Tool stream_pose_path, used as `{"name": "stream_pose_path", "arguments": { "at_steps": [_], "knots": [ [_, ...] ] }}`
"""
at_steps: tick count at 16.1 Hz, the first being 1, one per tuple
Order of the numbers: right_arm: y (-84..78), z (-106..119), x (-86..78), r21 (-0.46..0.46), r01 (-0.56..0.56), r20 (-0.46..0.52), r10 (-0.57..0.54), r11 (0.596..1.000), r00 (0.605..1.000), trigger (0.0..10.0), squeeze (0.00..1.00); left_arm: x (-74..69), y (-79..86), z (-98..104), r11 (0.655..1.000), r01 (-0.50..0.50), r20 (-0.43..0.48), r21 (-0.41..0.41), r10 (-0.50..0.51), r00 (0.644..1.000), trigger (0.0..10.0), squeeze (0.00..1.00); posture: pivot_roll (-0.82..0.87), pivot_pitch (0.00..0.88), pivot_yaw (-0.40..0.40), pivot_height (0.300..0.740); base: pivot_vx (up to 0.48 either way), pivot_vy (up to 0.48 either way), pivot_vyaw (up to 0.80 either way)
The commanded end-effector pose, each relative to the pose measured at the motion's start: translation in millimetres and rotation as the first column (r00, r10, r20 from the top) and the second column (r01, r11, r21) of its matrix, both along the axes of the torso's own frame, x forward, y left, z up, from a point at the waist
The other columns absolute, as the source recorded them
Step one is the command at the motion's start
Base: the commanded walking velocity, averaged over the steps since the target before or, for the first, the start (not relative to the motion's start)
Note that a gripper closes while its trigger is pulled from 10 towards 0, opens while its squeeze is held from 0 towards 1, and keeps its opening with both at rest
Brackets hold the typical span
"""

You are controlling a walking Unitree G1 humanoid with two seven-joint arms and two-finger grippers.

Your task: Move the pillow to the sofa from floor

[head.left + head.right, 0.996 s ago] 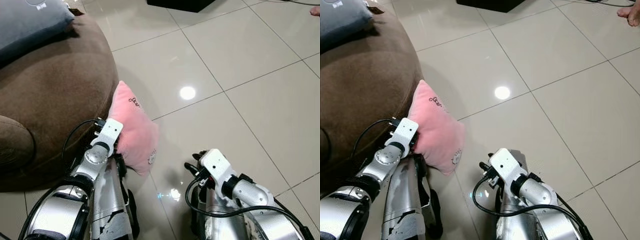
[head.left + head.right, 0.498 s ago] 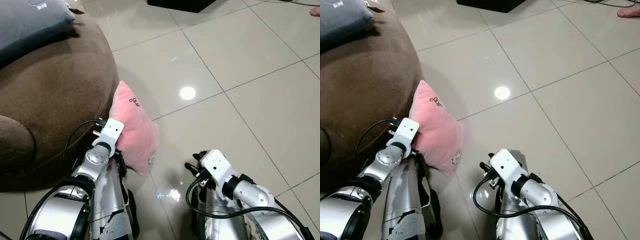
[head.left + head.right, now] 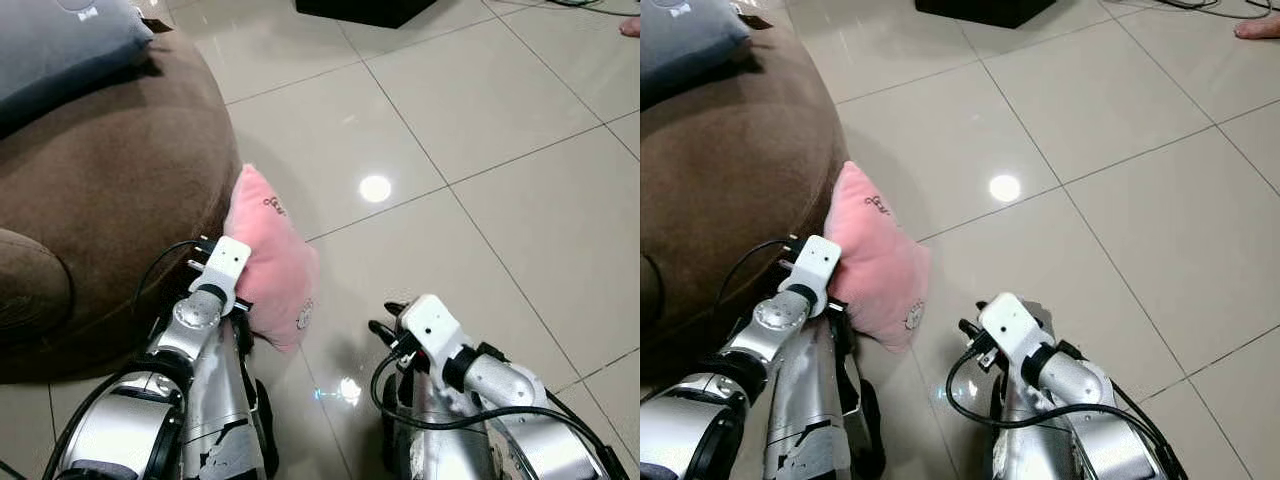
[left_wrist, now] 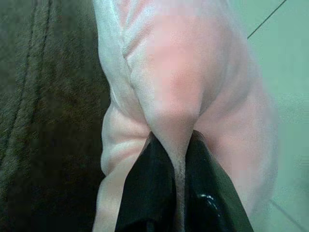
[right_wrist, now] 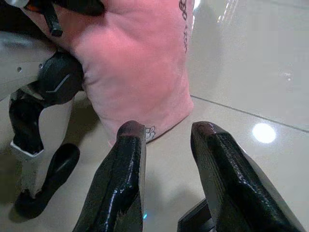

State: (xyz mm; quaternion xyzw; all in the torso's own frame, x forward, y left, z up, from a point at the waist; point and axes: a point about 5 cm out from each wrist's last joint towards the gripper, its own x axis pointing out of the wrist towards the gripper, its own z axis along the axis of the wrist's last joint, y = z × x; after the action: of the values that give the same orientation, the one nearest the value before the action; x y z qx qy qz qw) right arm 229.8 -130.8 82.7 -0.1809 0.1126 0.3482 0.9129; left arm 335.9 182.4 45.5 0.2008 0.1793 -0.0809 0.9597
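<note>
While pinched at one edge between the two black fingers [image 4: 164, 188] of the left gripper [image 4: 179, 164], soft pink square pillow [image 3: 268, 262] with small dark embroidery leaning against the rounded side of the brown fabric sofa [image 3: 110, 190]. In the left wrist view, a fold of the pink cloth squeezed tight between these fingers, which stand almost together on it, with the dark sofa fabric just beside. Lower corner of the pillow close to the glossy beige tiled floor [image 3: 480, 170], whether touching or just lifted cannot be told. Upper corner pointing up along the sofa side, pillow tilted, not flat. Left silver arm [image 3: 195, 330] with white wrist block reaching forward to the near edge of the pillow, on the side next to the sofa.

Right gripper [image 5: 166, 145] low, near the floor, to the right of the pillow and apart from it. Fingers of this gripper spread, nothing between them, only tile seen in the gap. In the right wrist view, pillow corner with a small printed mark lying just beyond the tip of one finger [image 5: 128, 159], not touching it as far as can be seen. Right silver arm [image 3: 470, 370] bent, with black cable looping under it.

On top of the sofa, a grey cushion [image 3: 60, 45]. Bright round lamp reflection [image 3: 375, 187] on the tile, well apart from the pillow.
</note>
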Motion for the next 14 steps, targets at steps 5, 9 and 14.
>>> {"name": "stream_pose_path", "arguments": {
  "at_steps": [5, 9, 14],
  "knots": [
    [3.2, -3, 1.6, 0.041, 0.038, 0.006, -0.038, 0.998, 0.999, 10.0, 0.00, 14.6, -35.1, 27, 0.946, 0.136, 0.116, -0.295, -0.106, 0.988, 0.0, 0.00, -0.05, 0.160, 0.033, 0.510, 0.000, 0.000, 0.00],
    [4.4, 34, 2.5, 0.200, 0.199, 0.138, -0.229, 0.959, 0.964, 10.0, 0.00, 29.2, -29.5, 104, 0.885, 0.238, 0.428, -0.401, -0.049, 0.903, 0.0, 0.00, -0.06, 0.101, 0.052, 0.510, 0.000, 0.000, 0.00],
    [-9.8, 79, 10.6, 0.375, 0.429, 0.221, -0.529, 0.822, 0.820, 10.0, 0.00, -10.0, -39.2, 160, 0.862, 0.339, 0.586, -0.376, -0.062, 0.808, 10.0, 0.00, -0.09, 0.052, 0.059, 0.550, 0.000, 0.000, 0.00]
  ]
}}
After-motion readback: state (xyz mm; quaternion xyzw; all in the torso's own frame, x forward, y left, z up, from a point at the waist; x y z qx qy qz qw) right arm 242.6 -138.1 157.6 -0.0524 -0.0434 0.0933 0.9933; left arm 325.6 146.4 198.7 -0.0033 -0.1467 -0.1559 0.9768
